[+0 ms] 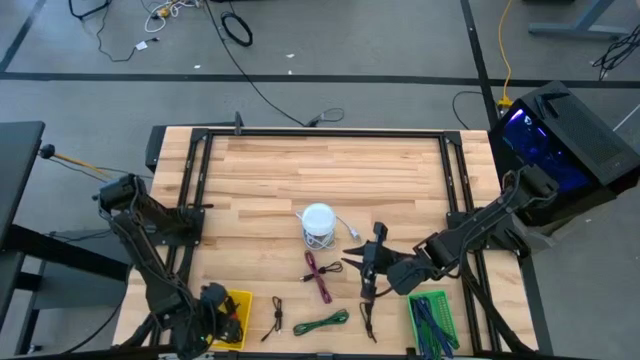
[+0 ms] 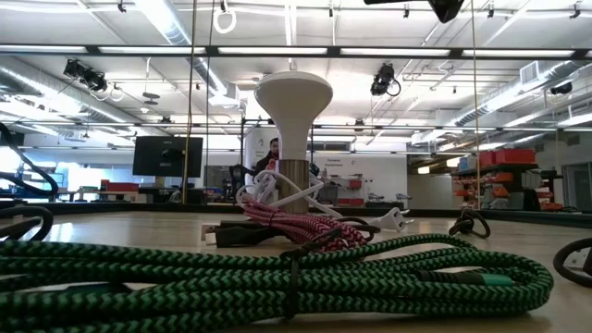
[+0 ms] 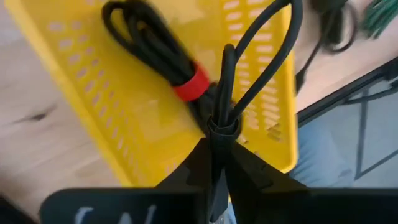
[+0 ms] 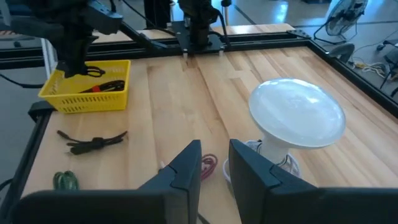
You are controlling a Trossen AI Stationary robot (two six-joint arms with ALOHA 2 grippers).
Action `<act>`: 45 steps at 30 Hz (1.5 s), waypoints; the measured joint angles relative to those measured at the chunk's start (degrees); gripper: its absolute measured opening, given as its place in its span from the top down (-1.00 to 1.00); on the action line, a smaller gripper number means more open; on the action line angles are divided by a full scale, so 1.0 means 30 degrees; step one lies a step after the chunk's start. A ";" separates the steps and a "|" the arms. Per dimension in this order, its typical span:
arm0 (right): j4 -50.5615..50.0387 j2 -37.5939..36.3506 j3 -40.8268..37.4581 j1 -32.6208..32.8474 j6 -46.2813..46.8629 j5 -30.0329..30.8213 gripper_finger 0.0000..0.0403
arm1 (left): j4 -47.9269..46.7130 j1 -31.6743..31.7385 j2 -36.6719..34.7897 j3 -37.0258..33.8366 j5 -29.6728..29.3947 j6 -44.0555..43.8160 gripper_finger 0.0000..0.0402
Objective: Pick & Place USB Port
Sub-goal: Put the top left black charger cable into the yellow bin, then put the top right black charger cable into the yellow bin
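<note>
My left gripper [image 3: 217, 148] is over the yellow basket [image 3: 99, 93] at the table's near-left corner and is shut on a bundled black cable [image 3: 267, 56]. Another black cable with a red tie [image 3: 189, 82] lies in that basket. My right gripper [image 4: 214, 157] hovers open over the middle of the table [image 1: 365, 262], between the red cable [image 1: 320, 275] and the white mushroom-shaped stand [image 4: 297, 115]; nothing is between its fingers. A green cable [image 1: 322, 322] and two small black cables [image 1: 275, 315] lie on the wood near the front edge. My left gripper pinches the black cable bundle between its two fingers at the wrapped waist [image 3: 219, 123], where the strands are bound together. The fingers lie along the bundle, and its loop [image 3: 283, 37] reaches out past the fingertips over the yellow basket. Whether the loop touches the basket, I cannot tell.
A green basket [image 1: 445, 330] holding blue cables sits at the near-right corner. Black frame rails [image 1: 320, 133] border the table. The white stand has a white cord [image 2: 375, 222] at its base. Bare wood lies between the stand and the far rail.
</note>
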 joint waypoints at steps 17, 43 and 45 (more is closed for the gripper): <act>0.0017 0.0000 0.0000 0.0035 -0.0073 -0.0066 0.59 | -0.1332 0.0306 -0.0063 0.0004 -0.0481 0.1983 0.39; -0.5464 0.0000 -0.0007 0.0079 0.4514 -0.4959 0.59 | 0.2542 1.0762 -0.1304 0.0033 -0.1112 3.0241 0.36; -0.7985 0.0061 -0.0007 0.0079 0.6198 -0.4954 0.59 | 0.2528 1.1062 -0.1304 0.0033 -0.1397 3.0844 0.36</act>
